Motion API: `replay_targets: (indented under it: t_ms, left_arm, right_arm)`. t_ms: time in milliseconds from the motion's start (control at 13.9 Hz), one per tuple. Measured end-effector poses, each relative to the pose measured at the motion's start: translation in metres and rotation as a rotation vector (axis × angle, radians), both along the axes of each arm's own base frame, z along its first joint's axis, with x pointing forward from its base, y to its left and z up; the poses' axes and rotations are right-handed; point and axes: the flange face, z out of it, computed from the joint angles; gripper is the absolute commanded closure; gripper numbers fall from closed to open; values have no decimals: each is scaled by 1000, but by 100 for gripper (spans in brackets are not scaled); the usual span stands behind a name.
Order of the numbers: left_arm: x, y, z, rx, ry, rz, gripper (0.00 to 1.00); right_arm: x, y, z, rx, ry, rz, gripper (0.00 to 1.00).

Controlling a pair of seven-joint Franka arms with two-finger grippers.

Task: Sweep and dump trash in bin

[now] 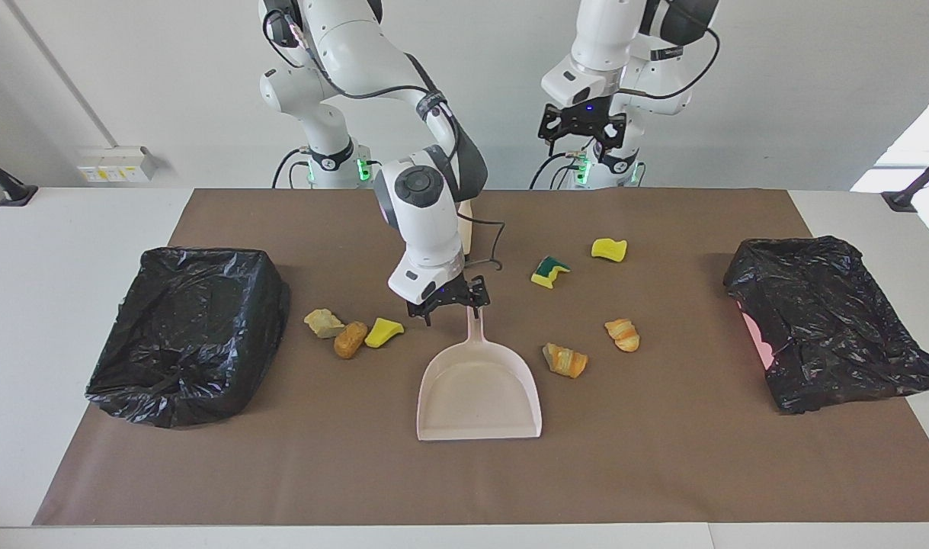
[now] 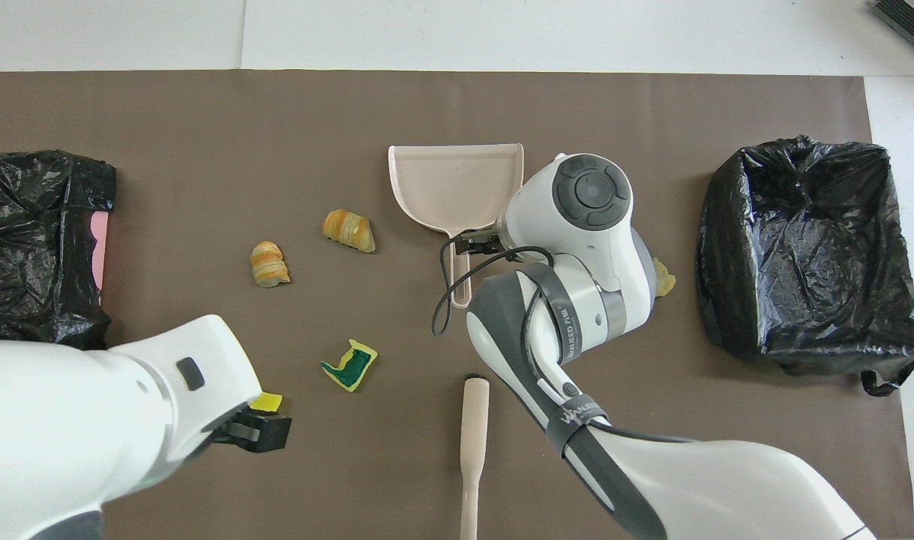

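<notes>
Brush (image 2: pixel 474 442) lies nearest the robots, its handle pointing toward them, away from the pan, untouched. The left gripper (image 1: pixel 582 126) waits raised by its own base; it is open.

The right gripper (image 1: pixel 455 305) is above the pan's handle. It is open and has not closed on the handle.

The pan (image 1: pixel 479 389) rests flat on the brown mat (image 1: pixel 662 457). Its long axis runs straight away from the robots: handle toward them, below the gripper, and open mouth facing away. It holds nothing.

No trash lies before that mouth; all of it sits to the sides. Toward the right arm's end from the gripper, near the handle, three bits cluster: a yellow sponge (image 1: pixel 382 332), a brown lump (image 1: pixel 350 339) touching it, and a beige lump (image 1: pixel 324 322).

Toward the left arm's end are four more. A bread lump (image 1: pixel 564 360) lies just beside the pan's wall, with a second bread lump (image 1: pixel 623 334) past it. A green-topped sponge (image 1: pixel 549 271) and another yellow piece (image 1: pixel 609 249) lie nearer the robots.

A black-lined bin (image 1: pixel 190 328) stands at the right arm's end, well apart from the pan, and a second bin (image 1: pixel 830 328) stands at the left arm's end.

As I judge it, the pan must be turned, or the bits brushed sideways, before anything can enter it. The right arm is the nearer one to the cluster of three.
</notes>
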Motion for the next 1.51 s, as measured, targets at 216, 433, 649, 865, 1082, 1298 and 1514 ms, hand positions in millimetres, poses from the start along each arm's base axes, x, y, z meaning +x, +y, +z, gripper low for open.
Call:
replay_targets:
  t_ms: [216, 433, 649, 865, 1082, 1298, 1514]
  left_arm:
    - [-37, -30, -44, 5, 3, -33, 0]
    - [-76, -53, -89, 8, 4, -49, 0]
    - [-130, -84, -135, 2, -11, -27, 0]
    - [-169, -112, -168, -37, -34, 7, 0]
    - [-171, -127, -189, -61, -42, 36, 8]
    - [-168, -128, -192, -60, -41, 41, 21]
    - [-168, -128, -192, -61, -41, 34, 22]
  right_arm:
    - [-5, 11, -2, 0, 3, 16, 0]
    - [-10, 26, -10, 1, -7, 37, 0]
    - [-12, 31, -15, -2, -6, 45, 4]
    - [-12, 30, -15, -3, -5, 44, 57]
    - [-12, 31, -19, -6, -1, 45, 100]
    - [-12, 30, -20, -8, 2, 43, 100]
    - [-9, 25, -19, -15, 10, 54, 100]
